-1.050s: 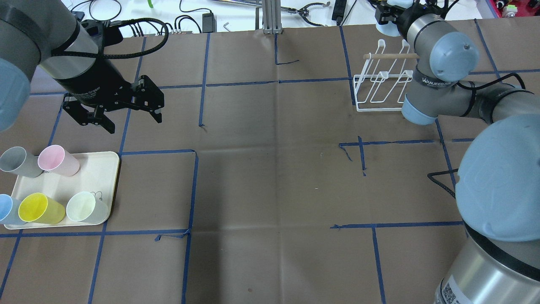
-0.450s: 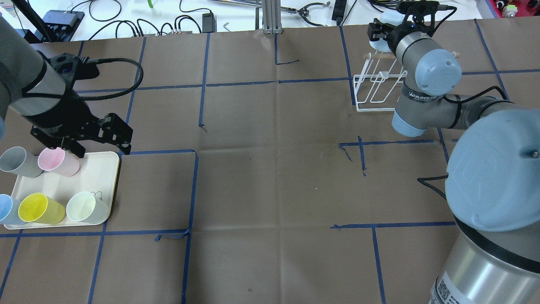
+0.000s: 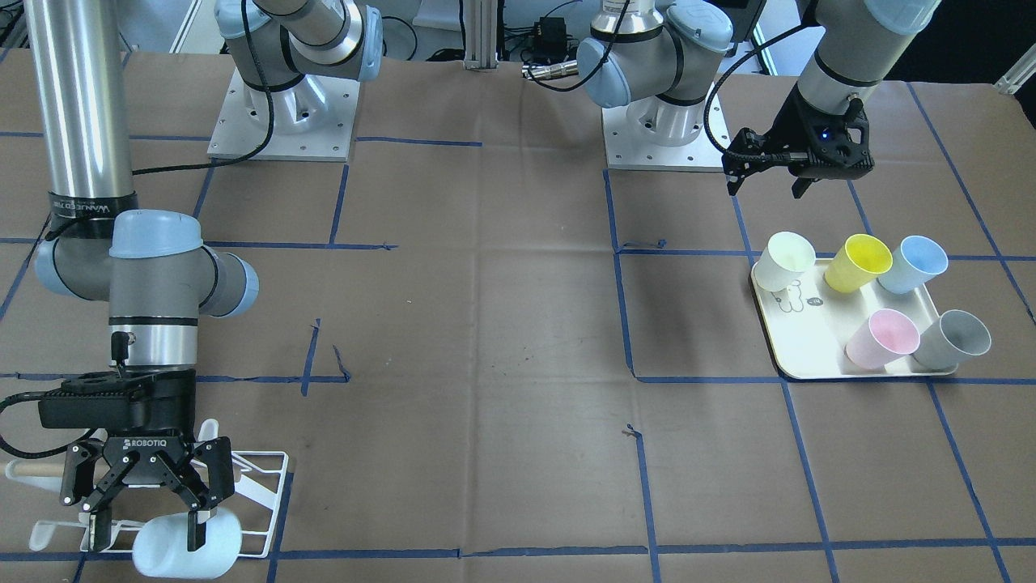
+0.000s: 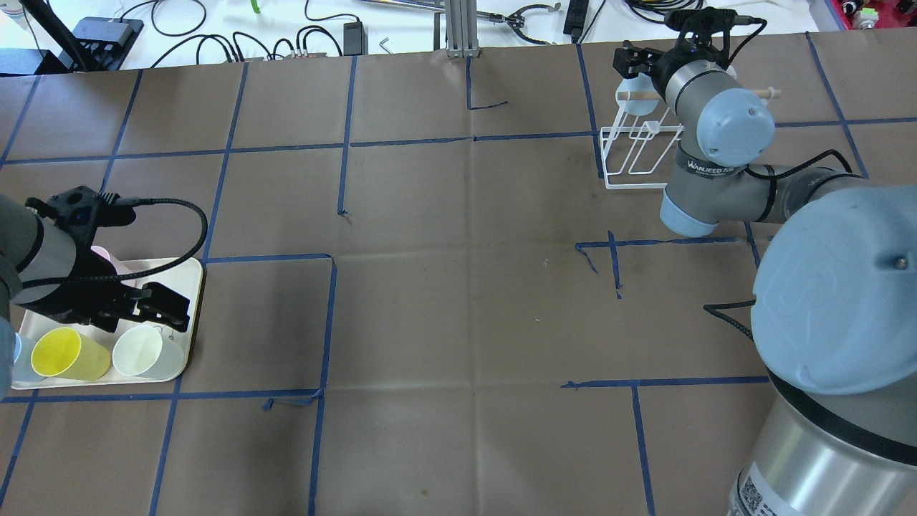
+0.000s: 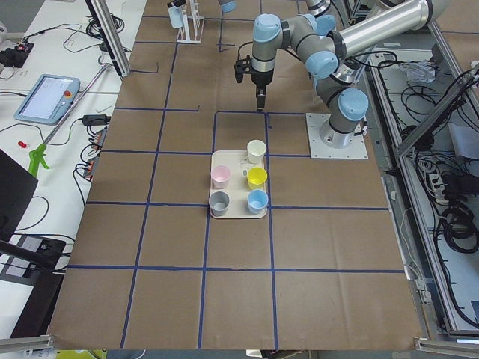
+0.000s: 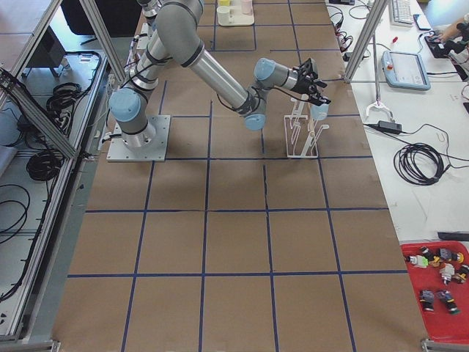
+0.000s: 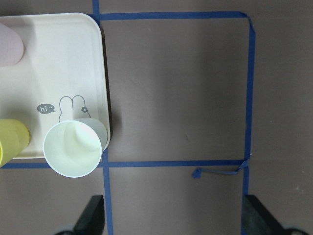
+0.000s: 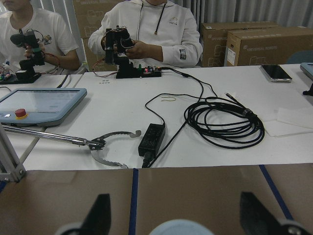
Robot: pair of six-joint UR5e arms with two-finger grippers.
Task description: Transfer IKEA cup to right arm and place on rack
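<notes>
Your right hand [image 3: 144, 536]: spread wide, pale blue cup [image 3: 174, 555] unclamped within, at rack [image 4: 637, 186] | left hand [image 3: 765, 185]: wide open, empty, near tray [image 3: 809, 340].

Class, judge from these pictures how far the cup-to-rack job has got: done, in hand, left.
Done: a pale blue plastic cup appears to sit on the white wire rack, the right hand open around it. In hand: nothing gripped; the open left hand hovers by the cream tray. Left: the right hand should withdraw; five coloured cups wait on the tray.
</notes>
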